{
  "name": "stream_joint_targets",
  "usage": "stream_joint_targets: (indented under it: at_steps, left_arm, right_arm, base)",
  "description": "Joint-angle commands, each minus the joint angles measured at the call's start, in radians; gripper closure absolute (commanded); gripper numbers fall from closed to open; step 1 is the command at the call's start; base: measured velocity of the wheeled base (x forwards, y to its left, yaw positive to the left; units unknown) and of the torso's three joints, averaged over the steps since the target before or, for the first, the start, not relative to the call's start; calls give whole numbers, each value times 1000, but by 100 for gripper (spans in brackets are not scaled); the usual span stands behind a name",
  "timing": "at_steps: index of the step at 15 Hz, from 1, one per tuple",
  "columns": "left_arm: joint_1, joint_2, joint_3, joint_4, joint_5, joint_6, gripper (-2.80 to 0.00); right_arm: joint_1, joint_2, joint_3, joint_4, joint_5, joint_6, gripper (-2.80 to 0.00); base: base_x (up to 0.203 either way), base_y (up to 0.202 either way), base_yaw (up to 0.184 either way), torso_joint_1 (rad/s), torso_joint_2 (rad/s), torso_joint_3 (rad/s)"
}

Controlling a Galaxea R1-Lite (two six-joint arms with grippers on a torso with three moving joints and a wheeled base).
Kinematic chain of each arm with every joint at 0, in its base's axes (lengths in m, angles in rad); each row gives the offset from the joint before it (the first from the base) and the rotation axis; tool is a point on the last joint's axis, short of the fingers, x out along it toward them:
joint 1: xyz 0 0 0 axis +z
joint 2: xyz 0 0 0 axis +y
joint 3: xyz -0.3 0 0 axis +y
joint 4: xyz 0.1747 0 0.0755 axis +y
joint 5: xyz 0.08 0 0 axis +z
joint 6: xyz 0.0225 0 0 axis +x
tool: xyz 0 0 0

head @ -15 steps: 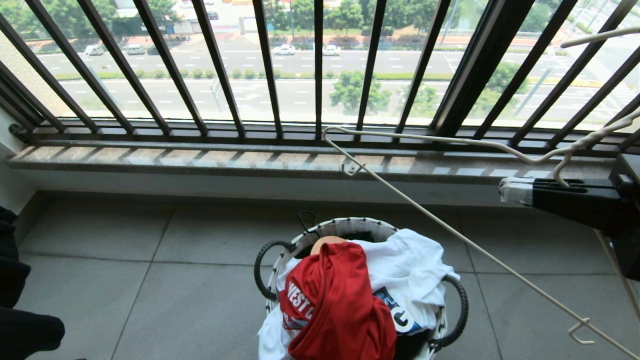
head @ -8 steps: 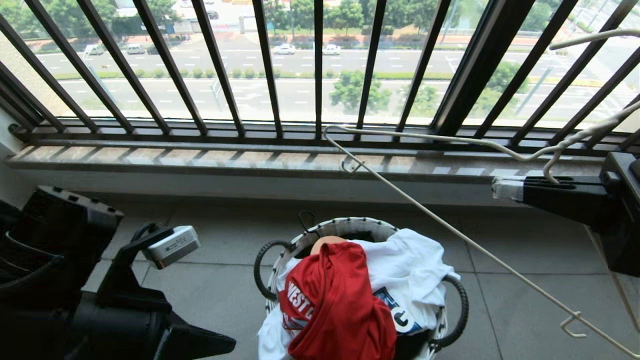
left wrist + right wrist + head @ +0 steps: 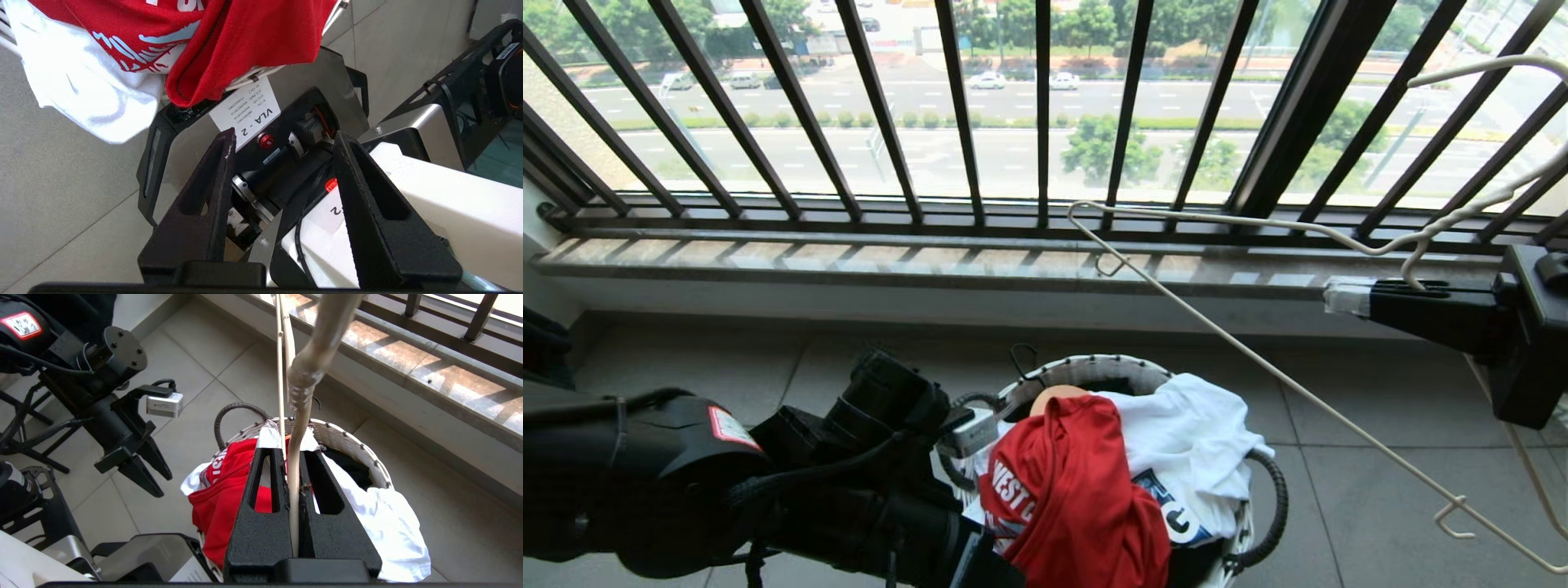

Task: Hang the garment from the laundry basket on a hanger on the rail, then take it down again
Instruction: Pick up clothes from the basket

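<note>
The red shirt (image 3: pixel 1078 498) lies atop the basket (image 3: pixel 1086 371). The left gripper (image 3: pixel 141 471), fingers apart and empty, hovers beside it; best pinch one layer near the collar. The right gripper (image 3: pixel 292 498) clamps the hanger (image 3: pixel 1258 371).

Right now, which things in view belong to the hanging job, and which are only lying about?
For the job:
- red T-shirt, on top in the white laundry basket
- wire hanger, clamped in the right gripper
- left gripper, open beside the basket

Only lying about:
- white printed T-shirt
- window railing
</note>
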Motion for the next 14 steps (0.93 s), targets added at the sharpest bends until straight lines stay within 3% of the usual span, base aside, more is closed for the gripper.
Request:
stream_joint_targets:
  at_steps: [1,9,13,14]
  left_arm:
    - [-1,111,1,-57,39,13,-280]
    - [-9,238,-1,-310,27,28,-280]
    - [-9,257,-3,-335,26,27,-280]
    - [-9,256,-3,-336,25,27,0]
  right_arm:
    - [0,-2,0,-1,4,-1,0]
    - [0,-29,1,0,6,-1,0]
    - [0,-34,0,-1,6,-1,0]
    - [0,-34,0,-1,6,-1,0]
  base:
    - [0,0,0,0,0,0]
    - [0,0,0,0,0,0]
    - [0,0,0,0,0,0]
    - [0,0,0,0,0,0]
